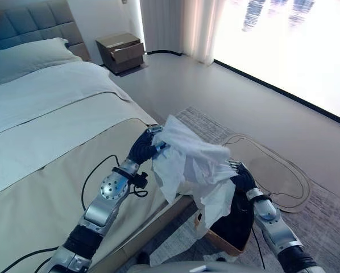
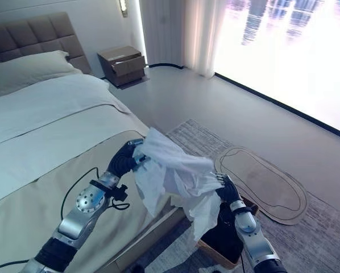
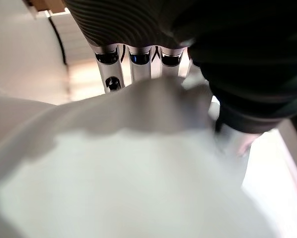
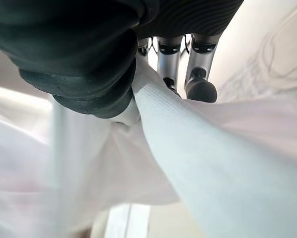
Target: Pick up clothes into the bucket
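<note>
Both hands carry one white cloth (image 1: pixel 190 165) in the air between them, off the corner of the bed (image 1: pixel 56 170). The left hand (image 1: pixel 144 147) has its fingers curled into the cloth's upper edge; the right hand (image 1: pixel 242 174) pinches the far side, a fold caught between thumb and fingers in its wrist view. The bucket (image 1: pixel 232 230) (a dark, open-topped box on the rug) sits below the right hand, and the cloth's hanging tail already dangles just over its rim.

To do this step well, I judge the left hand should travel toward the right until the bulk of the cloth hangs over the opening, then both should lower before letting go. Releasing now risks the left half draping over the rim nearest the bed or sliding to the rug. Open the left hand first, so the weight swings inward.
</note>
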